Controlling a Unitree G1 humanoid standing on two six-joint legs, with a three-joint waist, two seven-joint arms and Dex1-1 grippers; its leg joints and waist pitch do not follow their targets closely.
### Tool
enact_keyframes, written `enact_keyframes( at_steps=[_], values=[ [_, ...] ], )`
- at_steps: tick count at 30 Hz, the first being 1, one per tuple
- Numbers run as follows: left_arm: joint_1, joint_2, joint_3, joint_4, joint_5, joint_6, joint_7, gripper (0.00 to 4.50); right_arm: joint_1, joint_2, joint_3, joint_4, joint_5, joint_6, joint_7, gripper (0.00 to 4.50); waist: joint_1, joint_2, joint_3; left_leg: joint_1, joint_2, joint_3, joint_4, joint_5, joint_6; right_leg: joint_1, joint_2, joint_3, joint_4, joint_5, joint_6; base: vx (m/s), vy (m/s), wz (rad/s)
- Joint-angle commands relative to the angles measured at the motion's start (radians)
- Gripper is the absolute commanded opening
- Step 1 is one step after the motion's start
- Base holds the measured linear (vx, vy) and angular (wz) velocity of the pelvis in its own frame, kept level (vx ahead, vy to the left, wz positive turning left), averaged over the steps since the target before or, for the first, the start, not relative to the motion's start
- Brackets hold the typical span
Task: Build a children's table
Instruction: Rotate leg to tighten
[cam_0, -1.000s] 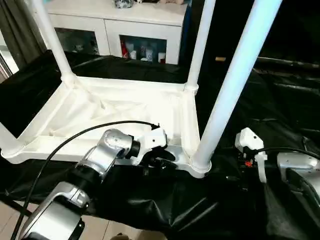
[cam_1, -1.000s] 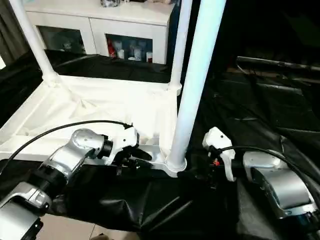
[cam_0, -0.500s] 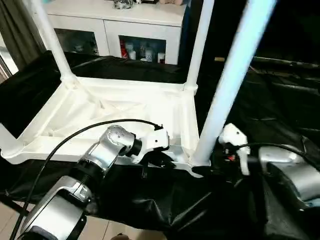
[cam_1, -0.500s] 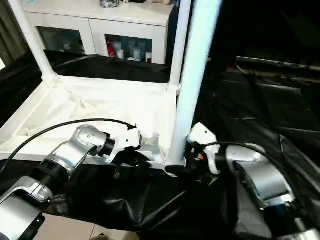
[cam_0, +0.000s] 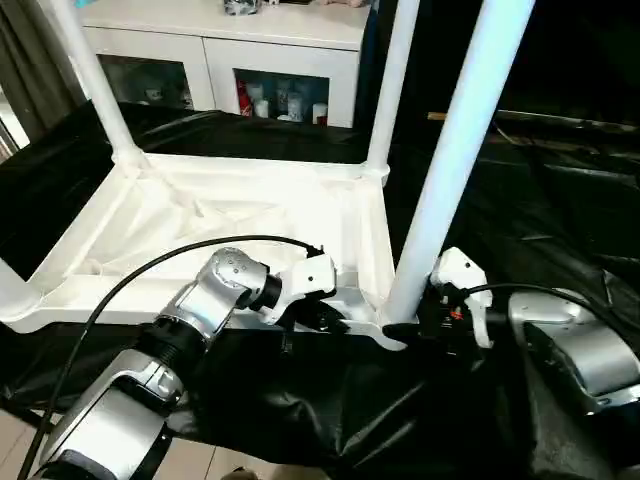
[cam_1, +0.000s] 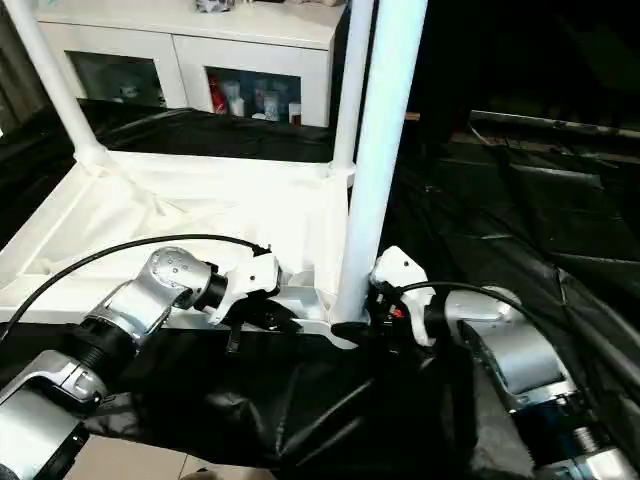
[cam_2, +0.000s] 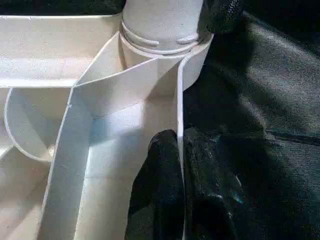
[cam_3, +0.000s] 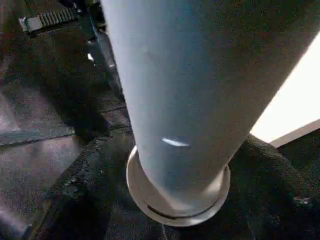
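Observation:
The children's table lies upside down on black cloth, its white ribbed top (cam_0: 200, 220) facing up. Four legs stand in corner sockets: the near right leg (cam_0: 450, 160), the far right leg (cam_0: 392, 80), the far left leg (cam_0: 95, 80) and the near left leg. My left gripper (cam_0: 325, 318) is shut on the top's near rim, just left of the near right socket (cam_2: 160, 45). Its black fingers (cam_2: 160, 190) pinch the thin rim wall. My right gripper (cam_0: 425, 322) sits right against the base of the near right leg (cam_3: 175, 100), at the socket (cam_3: 175, 200).
A white cabinet (cam_0: 250, 50) with glass doors stands behind the table. Wrinkled black cloth (cam_0: 520, 200) covers the surface to the right and front. A black cable (cam_0: 150, 270) arcs from my left arm over the table top's near rim. Pale floor (cam_0: 20, 440) shows at the lower left.
My right arm has moved left, from a hand's width off the near right leg up to its base. My left gripper has stayed at the near rim.

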Motion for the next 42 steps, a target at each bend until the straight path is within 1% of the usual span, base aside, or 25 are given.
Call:
enact_keyframes(
  at_steps=[1,6,12,15,16,17,18,20,21,22,25,26,27,28,29,31,33,34,35,36,37,39,40,41,42],
  values=[
    [0.009,0.022,0.018,0.028,0.018,0.015,0.016,0.0,-0.024,0.016,0.008,0.018,-0.02,-0.016,-0.019,2.94,0.008,-0.014,-0.06,-0.004,0.01,-0.002,-0.075,-0.274,0.012,0.048,-0.059,0.03,-0.094,-0.428,-0.148,0.0,0.0,0.0],
    [0.017,0.034,0.025,0.022,0.014,0.02,0.012,0.0,-0.031,0.052,-0.007,0.046,-0.016,-0.027,-0.058,2.53,0.001,-0.015,-0.059,-0.004,0.01,-0.004,-0.077,-0.284,0.01,0.045,-0.059,0.03,-0.097,-0.47,-0.127,0.0,0.0,0.0],
    [0.023,0.033,0.058,0.03,0.003,0.039,0.054,0.0,-0.034,0.136,-0.05,0.102,0.007,-0.022,-0.146,2.13,-0.011,-0.015,-0.06,-0.006,0.01,-0.005,-0.079,-0.283,0.004,0.044,-0.058,0.029,-0.093,-0.442,-0.144,0.0,0.0,0.0],
    [0.017,0.014,0.081,0.05,0.007,0.045,0.13,0.0,-0.045,0.188,-0.068,0.146,-0.002,-0.025,-0.223,2.09,-0.016,-0.014,-0.06,-0.005,0.009,-0.004,-0.079,-0.283,-0.003,0.042,-0.057,0.029,-0.092,-0.426,-0.151,0.0,0.0,0.0],
    [0.0,-0.026,0.114,0.088,0.018,0.067,0.274,0.0,-0.072,0.277,-0.092,0.22,-0.025,-0.033,-0.365,2.07,-0.016,-0.014,-0.062,-0.004,0.008,-0.002,-0.078,-0.282,-0.005,0.041,-0.056,0.029,-0.092,-0.422,-0.151,0.0,0.0,0.0],
    [-0.007,-0.042,0.126,0.103,0.024,0.075,0.331,0.0,-0.083,0.312,-0.101,0.247,-0.033,-0.033,-0.421,2.05,-0.02,-0.018,-0.061,-0.004,0.01,-0.003,-0.079,-0.282,-0.01,0.039,-0.056,0.03,-0.091,-0.42,-0.155,0.0,0.0,0.0],
    [-0.009,-0.052,0.131,0.109,0.026,0.082,0.357,0.0,-0.089,0.331,-0.103,0.261,-0.04,-0.034,-0.452,2.04,-0.024,-0.014,-0.06,-0.005,0.005,-0.005,-0.08,-0.286,-0.023,0.04,-0.057,0.027,-0.091,-0.441,-0.153,0.0,0.0,0.0],
    [-0.019,-0.088,0.15,0.128,0.031,0.107,0.444,0.0,-0.111,0.397,-0.109,0.309,-0.068,-0.04,-0.558,2.04,-0.028,-0.016,-0.061,-0.006,0.006,-0.006,-0.082,-0.28,-0.033,0.042,-0.058,0.027,-0.093,-0.457,-0.14,0.0,0.0,0.0],
    [-0.024,-0.111,0.159,0.131,0.035,0.12,0.49,0.0,-0.125,0.434,-0.107,0.336,-0.088,-0.048,-0.622,2.04,-0.028,-0.024,-0.06,0.0,0.006,-0.002,-0.08,-0.284,-0.026,0.038,-0.056,0.029,-0.097,-0.457,-0.133,0.0,0.0,0.0],
    [-0.032,-0.148,0.169,0.134,0.038,0.135,0.548,0.0,-0.146,0.489,-0.097,0.376,-0.115,-0.062,-0.698,2.03,-0.027,-0.023,-0.06,-0.001,0.005,-0.003,-0.081,-0.279,-0.019,0.037,-0.058,0.031,-0.096,-0.455,-0.135,0.0,0.0,0.0],
    [-0.042,-0.182,0.172,0.137,0.043,0.141,0.592,0.0,-0.168,0.539,-0.069,0.408,-0.132,-0.074,-0.72,2.03,-0.027,-0.024,-0.06,-0.003,0.002,-0.002,-0.082,-0.278,-0.011,0.037,-0.057,0.031,-0.099,-0.465,-0.12,0.0,0.0,0.0],
    [-0.044,-0.19,0.169,0.135,0.045,0.138,0.59,0.0,-0.174,0.548,-0.059,0.414,-0.135,-0.08,-0.71,2.03,-0.027,-0.03,-0.06,-0.004,0.001,-0.001,-0.081,-0.279,-0.006,0.038,-0.057,0.03,-0.102,-0.475,-0.113,0.0,0.0,0.0],
    [-0.044,-0.198,0.168,0.13,0.043,0.132,0.577,0.0,-0.177,0.557,-0.047,0.413,-0.131,-0.098,-0.667,2.03,-0.024,-0.028,-0.059,-0.004,0.002,-0.002,-0.082,-0.282,0.0,0.038,-0.058,0.031,-0.104,-0.49,-0.1,0.0,0.0,0.0],
    [-0.044,-0.2,0.168,0.129,0.043,0.129,0.572,0.0,-0.178,0.561,-0.048,0.414,-0.13,-0.107,-0.655,2.03,-0.023,-0.026,-0.059,-0.005,0.003,-0.003,-0.084,-0.284,0.002,0.037,-0.059,0.031,-0.104,-0.494,-0.093,0.0,0.0,0.0],
    [-0.04,-0.195,0.165,0.122,0.044,0.125,0.553,0.0,-0.177,0.559,-0.056,0.408,-0.119,-0.11,-0.635,2.03,-0.024,-0.029,-0.06,-0.004,0.004,-0.004,-0.085,-0.285,0.004,0.037,-0.058,0.03,-0.103,-0.493,-0.09,0.0,0.0,0.0],
    [-0.028,-0.178,0.156,0.107,0.044,0.108,0.507,0.0,-0.177,0.544,-0.064,0.397,-0.105,-0.116,-0.6,2.55,-0.023,-0.029,-0.059,-0.005,0.003,-0.003,-0.085,-0.293,0.008,0.036,-0.058,0.031,-0.106,-0.503,-0.085,0.0,0.0,0.0],
    [-0.009,-0.149,0.142,0.085,0.043,0.076,0.442,0.0,-0.178,0.512,-0.069,0.385,-0.095,-0.118,-0.553,2.71,-0.021,-0.03,-0.062,-0.007,0.005,-0.004,-0.086,-0.279,0.01,0.039,-0.059,0.031,-0.102,-0.481,-0.087,0.0,0.0,0.0],
    [0.002,-0.132,0.135,0.073,0.042,0.065,0.409,0.0,-0.18,0.489,-0.07,0.378,-0.089,-0.116,-0.52,2.78,-0.023,-0.031,-0.065,-0.015,0.006,-0.006,-0.087,-0.264,0.017,0.046,-0.061,0.032,-0.098,-0.452,-0.091,0.0,0.0,0.0],
    [0.008,-0.12,0.135,0.065,0.041,0.071,0.392,0.0,-0.179,0.465,-0.064,0.37,-0.088,-0.111,-0.486,2.88,-0.023,-0.027,-0.067,-0.016,0.007,-0.006,-0.087,-0.252,0.017,0.048,-0.061,0.032,-0.093,-0.424,-0.097,0.0,0.0,0.0],
    [0.018,-0.103,0.131,0.055,0.038,0.062,0.359,0.0,-0.176,0.431,-0.054,0.352,-0.085,-0.107,-0.436,2.88,-0.023,-0.028,-0.067,-0.012,0.007,-0.001,-0.084,-0.235,0.022,0.044,-0.056,0.033,-0.091,-0.37,-0.114,0.0,0.0,0.0],
    [0.029,-0.081,0.125,0.044,0.035,0.05,0.314,0.0,-0.168,0.381,-0.039,0.325,-0.082,-0.109,-0.366,3.05,-0.021,-0.031,-0.068,-0.01,0.006,0.002,-0.08,-0.222,0.029,0.046,-0.055,0.033,-0.087,-0.332,-0.132,0.0,0.0,0.0],
    [0.045,-0.057,0.118,0.032,0.029,0.014,0.257,0.0,-0.156,0.334,-0.038,0.294,-0.07,-0.114,-0.3,3.05,-0.015,-0.031,-0.069,-0.012,0.007,0.004,-0.078,-0.197,0.04,0.05,-0.055,0.034,-0.083,-0.289,-0.145,0.0,0.0,0.0],
    [0.056,-0.043,0.115,0.018,0.018,0.01,0.212,0.0,-0.15,0.305,-0.037,0.278,-0.069,-0.12,-0.265,3.05,-0.013,-0.028,-0.069,-0.011,0.008,0.006,-0.078,-0.189,0.042,0.049,-0.055,0.035,-0.082,-0.271,-0.154,0.0,0.0,0.0],
    [0.064,-0.034,0.113,0.009,0.01,0.015,0.182,0.0,-0.146,0.285,-0.038,0.268,-0.068,-0.12,-0.236,3.05,-0.011,-0.027,-0.07,-0.011,0.008,0.005,-0.078,-0.175,0.04,0.053,-0.054,0.034,-0.077,-0.249,-0.161,0.0,0.0,0.0],
    [0.064,-0.034,0.113,0.009,0.01,0.015,0.182,0.0,-0.146,0.285,-0.038,0.268,-0.068,-0.12,-0.236,3.05,-0.011,-0.026,-0.071,-0.01,0.008,0.006,-0.077,-0.173,0.043,0.05,-0.055,0.034,-0.077,-0.238,-0.168,0.0,0.0,0.0]
  ],
)
